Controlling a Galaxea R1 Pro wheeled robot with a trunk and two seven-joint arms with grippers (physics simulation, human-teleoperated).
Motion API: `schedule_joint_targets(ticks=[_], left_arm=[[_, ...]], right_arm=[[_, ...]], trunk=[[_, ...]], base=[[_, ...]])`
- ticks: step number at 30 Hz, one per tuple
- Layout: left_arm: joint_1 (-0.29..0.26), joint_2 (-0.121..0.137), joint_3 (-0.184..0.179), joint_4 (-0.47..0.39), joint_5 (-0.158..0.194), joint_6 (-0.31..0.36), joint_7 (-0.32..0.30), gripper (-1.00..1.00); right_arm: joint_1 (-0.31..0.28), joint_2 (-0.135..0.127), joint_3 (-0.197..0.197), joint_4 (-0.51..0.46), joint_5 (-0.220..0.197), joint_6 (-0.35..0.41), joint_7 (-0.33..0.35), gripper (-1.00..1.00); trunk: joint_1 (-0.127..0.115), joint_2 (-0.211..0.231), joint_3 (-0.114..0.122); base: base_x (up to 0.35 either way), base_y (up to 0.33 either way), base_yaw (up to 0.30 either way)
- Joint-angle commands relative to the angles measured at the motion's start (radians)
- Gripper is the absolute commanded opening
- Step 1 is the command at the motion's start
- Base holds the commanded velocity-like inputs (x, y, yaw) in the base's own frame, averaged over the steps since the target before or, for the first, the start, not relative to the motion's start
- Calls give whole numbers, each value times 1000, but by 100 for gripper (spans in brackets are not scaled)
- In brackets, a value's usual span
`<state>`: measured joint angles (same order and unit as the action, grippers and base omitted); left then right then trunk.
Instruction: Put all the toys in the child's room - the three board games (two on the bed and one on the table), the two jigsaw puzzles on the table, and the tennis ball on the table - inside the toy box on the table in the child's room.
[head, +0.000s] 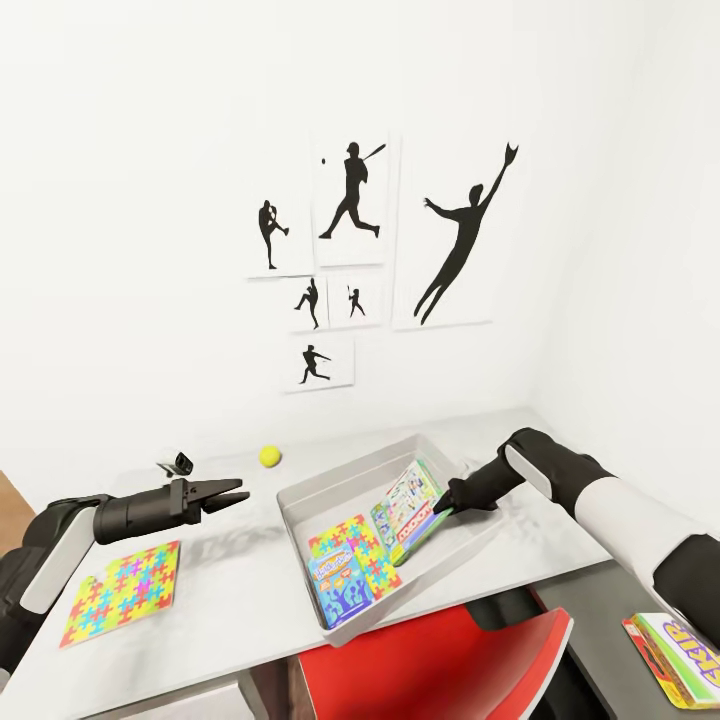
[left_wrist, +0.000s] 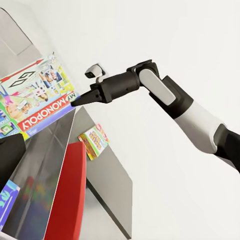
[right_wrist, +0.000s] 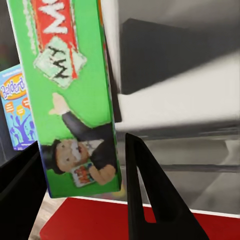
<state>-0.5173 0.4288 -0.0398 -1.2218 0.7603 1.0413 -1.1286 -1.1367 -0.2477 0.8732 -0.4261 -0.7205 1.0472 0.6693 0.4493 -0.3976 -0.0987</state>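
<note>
Three items already lie in the toy box: one jigsaw puzzle, a blue board game on top of it, and the green Monopoly box leaning on the right wall.

We list the rest as outstanding. A second jigsaw puzzle lies flat on the table, near its front left corner. The tennis ball sits toward the wall, just left of the bin. A yellow-red board game lies low at the right, off the table, well apart from the bin.

Right gripper: our right arm reaches in from the right, forearm angled down, its tip at the Monopoly box's outer edge, over the bin's wall. In the right wrist view the green box stands between two spread black fingers; whether they press on it we cannot tell.

Left gripper: our left arm is held level above the table, pointing toward the bin, fingers parted and holding nothing.

Risks, as we judge them:
- The Monopoly box is propped, not flat; let go carelessly, it may ride the sloping wall and tip out over the rim.
- Pulling the right arm back may drag the box along or nudge the bin toward the table edge by the red chair.
- The ball may roll if the left fingers brush it.
</note>
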Motion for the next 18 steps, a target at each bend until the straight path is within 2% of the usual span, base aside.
schedule_joint_targets(ticks=[1,2,3,18], left_arm=[[-1,1,-2,0,2,5,-2,100],[-1,1,-2,0,2,5,-2,100],[-1,1,-2,1,2,5,-2,100],[-1,1,-3,-1,2,5,-2,100]], right_arm=[[-2,-1,4,-1,5,0,9,-100],[-2,-1,4,-1,5,0,10,-100],[-2,-2,4,0,5,0,9,100],[-3,-11,4,-1,4,0,10,100]], trunk=[[1,-2,-2],[1,-2,-2],[1,-2,-2],[1,-2,-2]], base=[[0,0,0],[0,0,0],[0,0,0],[0,0,0]])
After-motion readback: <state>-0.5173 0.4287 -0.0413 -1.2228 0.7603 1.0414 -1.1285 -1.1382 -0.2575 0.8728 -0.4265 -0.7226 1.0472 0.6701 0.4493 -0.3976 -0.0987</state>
